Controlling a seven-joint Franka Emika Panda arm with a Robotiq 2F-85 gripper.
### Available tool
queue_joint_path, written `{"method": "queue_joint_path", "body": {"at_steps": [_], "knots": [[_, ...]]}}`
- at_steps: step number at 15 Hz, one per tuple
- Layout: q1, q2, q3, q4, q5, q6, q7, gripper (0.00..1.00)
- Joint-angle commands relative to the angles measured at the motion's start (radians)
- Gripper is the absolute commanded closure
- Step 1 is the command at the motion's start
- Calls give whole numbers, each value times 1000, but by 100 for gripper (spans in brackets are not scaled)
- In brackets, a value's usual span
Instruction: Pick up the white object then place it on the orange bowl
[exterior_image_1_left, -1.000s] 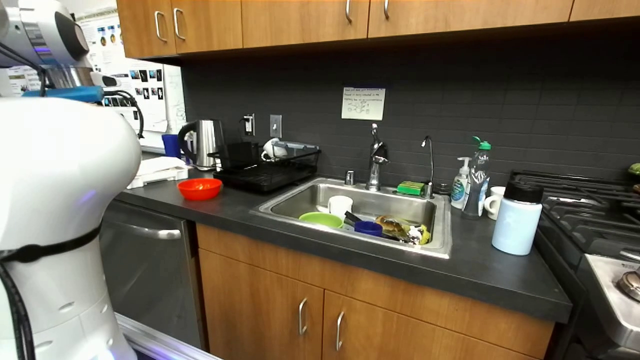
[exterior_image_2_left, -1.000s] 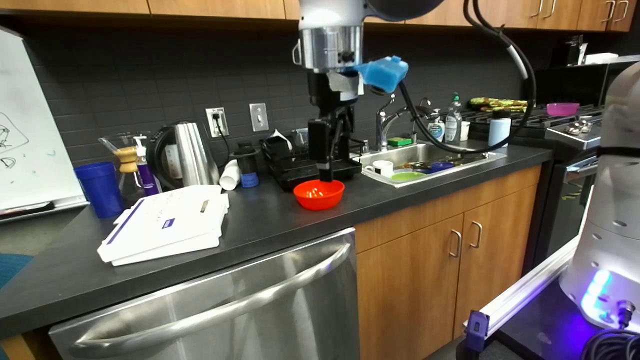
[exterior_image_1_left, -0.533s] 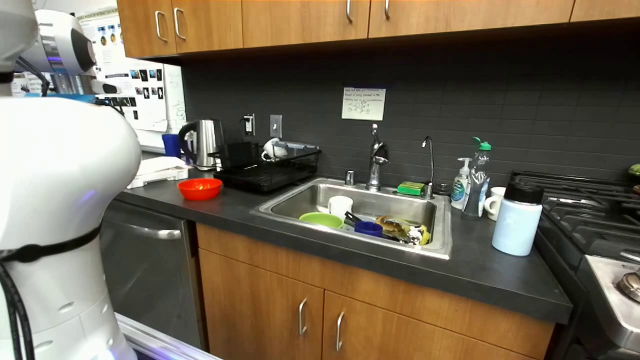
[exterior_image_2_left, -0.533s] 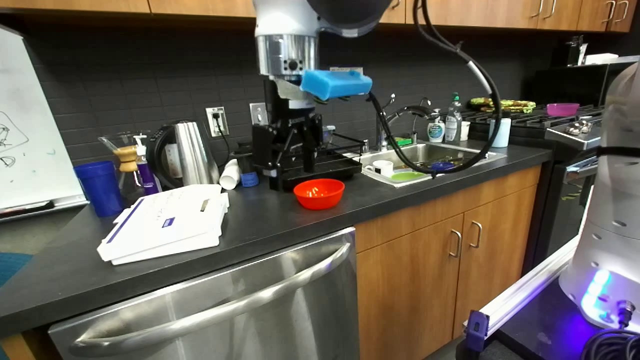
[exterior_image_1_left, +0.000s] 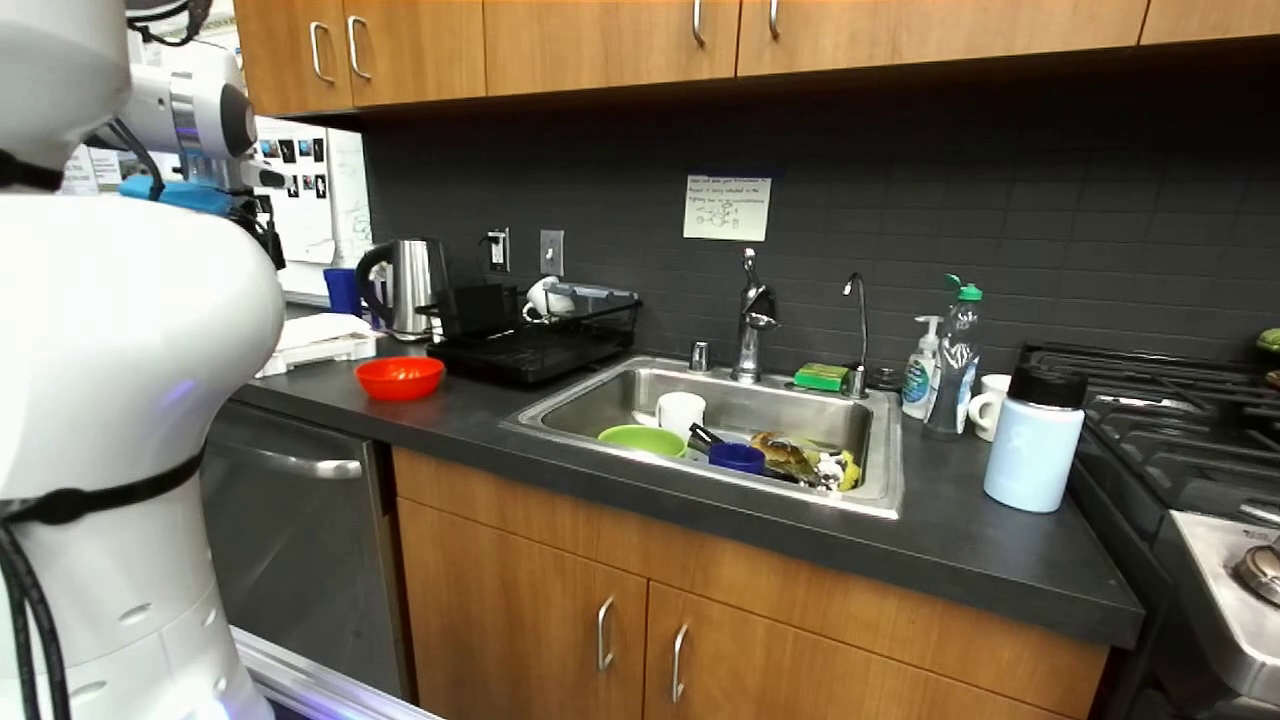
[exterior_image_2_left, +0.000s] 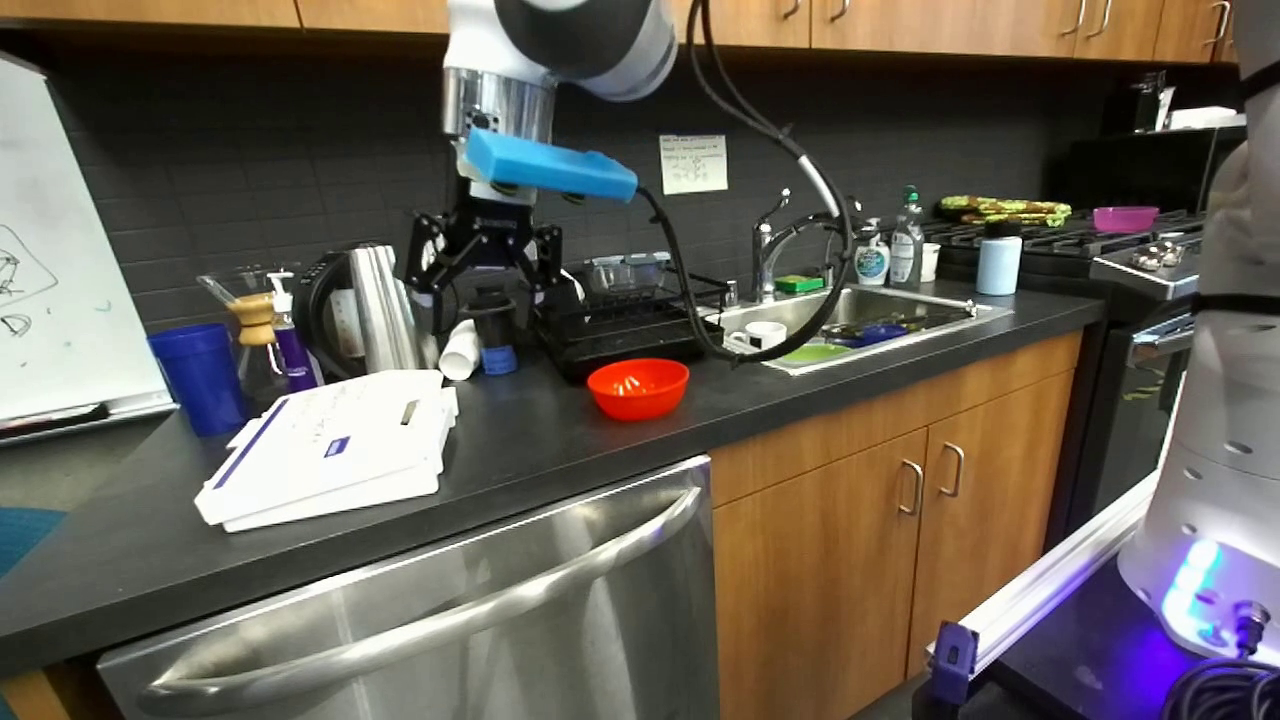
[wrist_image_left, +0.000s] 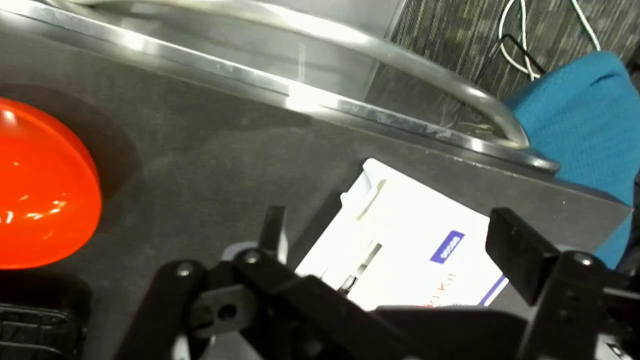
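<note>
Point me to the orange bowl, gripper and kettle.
Orange bowl (exterior_image_2_left: 638, 402), in an exterior view: outer wall.
Gripper (wrist_image_left: 389, 232), in the wrist view: midway between fingertips.
Kettle (exterior_image_2_left: 385, 310), in an exterior view: steel body.

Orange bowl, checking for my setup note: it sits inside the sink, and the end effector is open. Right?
Not quite: both exterior views show the orange bowl on the counter, outside the sink. The end effector is open, as you say.

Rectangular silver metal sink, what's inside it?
A white cylindrical mug, a round green bowl, a round blue container and indistinct brownish clutter show; whatever lies beneath them is covered.
</note>
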Motion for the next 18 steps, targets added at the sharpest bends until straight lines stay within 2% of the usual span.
{"method": "queue_joint_path", "body": {"at_steps": [1, 6, 9, 18], "knots": [[63, 97, -50, 46, -88, 78, 110, 0], [169, 180, -110, 45, -210, 133, 214, 0], [230, 189, -145, 54, -264, 139, 253, 0], [316, 205, -238, 186, -360, 130, 330, 0]]}}
